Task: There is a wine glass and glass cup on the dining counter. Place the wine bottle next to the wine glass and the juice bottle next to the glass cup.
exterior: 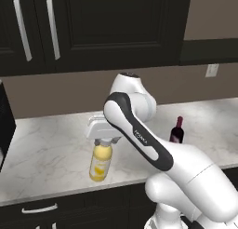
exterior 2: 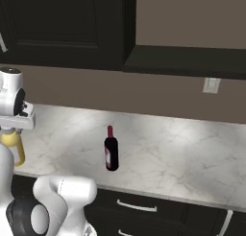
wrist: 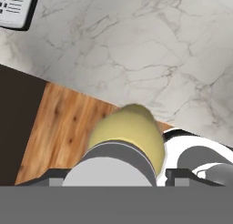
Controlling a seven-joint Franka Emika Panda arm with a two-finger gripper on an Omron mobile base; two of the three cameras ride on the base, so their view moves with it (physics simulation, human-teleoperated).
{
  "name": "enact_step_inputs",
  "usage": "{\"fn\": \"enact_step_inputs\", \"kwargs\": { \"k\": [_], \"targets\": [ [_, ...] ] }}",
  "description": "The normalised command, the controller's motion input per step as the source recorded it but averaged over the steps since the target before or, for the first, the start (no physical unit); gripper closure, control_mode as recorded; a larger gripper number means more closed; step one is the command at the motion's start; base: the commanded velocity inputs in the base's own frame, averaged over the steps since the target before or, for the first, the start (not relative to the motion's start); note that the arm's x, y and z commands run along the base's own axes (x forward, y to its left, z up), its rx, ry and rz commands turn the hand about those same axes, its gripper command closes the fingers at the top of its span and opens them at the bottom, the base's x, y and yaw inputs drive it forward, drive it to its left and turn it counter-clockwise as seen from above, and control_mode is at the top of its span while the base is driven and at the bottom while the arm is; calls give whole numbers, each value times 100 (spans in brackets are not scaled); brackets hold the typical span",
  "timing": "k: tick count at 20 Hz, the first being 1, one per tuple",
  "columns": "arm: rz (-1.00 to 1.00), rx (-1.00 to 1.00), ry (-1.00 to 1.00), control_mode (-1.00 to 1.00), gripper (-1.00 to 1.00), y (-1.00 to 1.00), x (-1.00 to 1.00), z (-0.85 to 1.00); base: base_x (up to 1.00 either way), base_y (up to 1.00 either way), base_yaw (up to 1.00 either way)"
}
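Observation:
The juice bottle point(exterior: 100, 165), pale yellow with a yellow label, hangs upright at the front of a marble worktop point(exterior: 46, 149). My gripper point(exterior: 106, 141) comes down from above and is shut on its white cap. In the hand view the cap and yellow shoulder point(wrist: 132, 129) sit between my fingertips point(wrist: 49, 174). In the right base view the juice bottle point(exterior 2: 15, 152) shows under my gripper point(exterior 2: 9, 131) at the far left. The wine bottle point(exterior: 176, 130), dark with a red neck, stands alone on the worktop to the right point(exterior 2: 111, 153). The wine glass, glass cup and dining counter are out of view.
Dark wall cabinets point(exterior: 93, 23) hang above the worktop, with dark drawers point(exterior 2: 139, 206) below it. A black appliance point(exterior: 4, 125) stands at the far left. A wall outlet point(exterior 2: 211, 85) is on the backsplash. Wooden floor point(wrist: 59, 127) lies past the worktop's front edge.

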Motion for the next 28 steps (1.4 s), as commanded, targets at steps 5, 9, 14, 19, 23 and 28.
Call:
{"fn": "enact_step_inputs", "kwargs": {
  "k": [5, 9, 14, 19, 23, 28],
  "targets": [
    [0, 0, 0, 100, 100, 0, 0, 0, -59, 10, 6],
    [0, 0, 0, 100, 100, 0, 0, 0, -47, 25, 36],
    [0, 0, 0, 100, 100, 0, 0, 0, -13, 29, 81],
    [0, 0, 0, 100, 100, 0, 0, 0, -12, 20, 93],
    [0, 0, 0, 100, 100, 0, 0, 0, -10, 16, 97],
    [0, 0, 0, 100, 100, 0, 0, 0, -13, 14, 96]
  ]
}}
